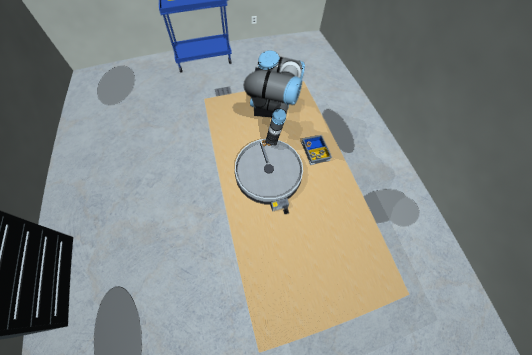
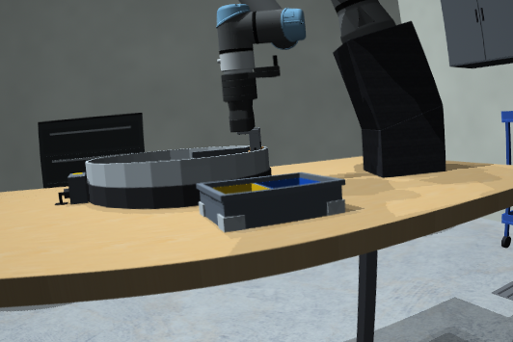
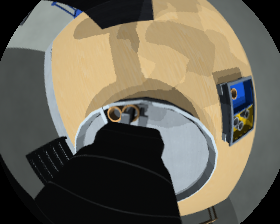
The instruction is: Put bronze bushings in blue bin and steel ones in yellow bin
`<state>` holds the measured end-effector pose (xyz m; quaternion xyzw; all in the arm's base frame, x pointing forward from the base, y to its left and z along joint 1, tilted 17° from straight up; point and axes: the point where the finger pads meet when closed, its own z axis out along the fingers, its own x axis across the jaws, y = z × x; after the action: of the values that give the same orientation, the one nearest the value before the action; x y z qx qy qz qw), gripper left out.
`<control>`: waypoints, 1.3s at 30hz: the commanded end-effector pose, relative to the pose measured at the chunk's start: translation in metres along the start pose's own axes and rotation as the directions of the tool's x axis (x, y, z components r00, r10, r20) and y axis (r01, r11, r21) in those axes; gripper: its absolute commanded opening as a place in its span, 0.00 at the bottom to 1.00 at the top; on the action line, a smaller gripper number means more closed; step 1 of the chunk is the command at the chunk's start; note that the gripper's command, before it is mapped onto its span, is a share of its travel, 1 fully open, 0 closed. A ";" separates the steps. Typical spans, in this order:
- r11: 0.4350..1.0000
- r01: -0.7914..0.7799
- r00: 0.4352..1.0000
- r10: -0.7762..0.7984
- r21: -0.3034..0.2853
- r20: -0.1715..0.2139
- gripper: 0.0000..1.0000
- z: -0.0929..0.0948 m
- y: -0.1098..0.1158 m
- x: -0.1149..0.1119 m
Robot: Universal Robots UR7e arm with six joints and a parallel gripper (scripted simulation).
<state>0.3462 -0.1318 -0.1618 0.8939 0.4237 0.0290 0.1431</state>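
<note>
Two bronze bushings show near the wrist view's centre, inside the turntable's rim; we have the gripper clear of both. At right, our blue bin contains another.

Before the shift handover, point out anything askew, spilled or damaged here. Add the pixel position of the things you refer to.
Nothing stands out: the turntable (image 1: 286, 182) (image 2: 145, 174) (image 3: 191, 162) and the two-part bin tray (image 1: 318, 161) (image 2: 284, 207) (image 3: 224, 117) sit upright, and no bushing shows loose on the tabletop.
</note>
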 end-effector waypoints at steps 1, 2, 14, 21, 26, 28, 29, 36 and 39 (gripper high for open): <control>0.992 0.123 0.985 -0.124 -0.017 -0.116 0.00 0.000 0.000 -0.001; 0.992 0.123 0.985 -0.124 -0.017 -0.116 0.00 0.000 0.000 -0.001; 0.996 0.086 0.993 -0.087 -0.011 -0.082 0.00 -0.004 0.000 -0.001; 0.993 0.113 0.988 -0.114 -0.015 -0.107 0.00 -0.006 0.000 -0.002; 0.994 0.113 0.988 -0.114 -0.015 -0.107 0.00 -0.006 0.000 -0.002; 0.994 0.113 0.988 -0.114 -0.015 -0.107 0.00 -0.006 0.000 -0.002; 0.994 0.113 0.988 -0.114 -0.015 -0.107 0.00 -0.006 0.000 -0.002; 0.992 0.123 0.985 -0.124 -0.017 -0.116 0.00 -0.006 0.000 -0.002; 0.999 0.037 0.999 -0.037 -0.004 -0.035 0.00 -0.008 0.000 -0.001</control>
<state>0.3448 -0.1307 -0.1557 0.8939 0.4238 0.0288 0.1432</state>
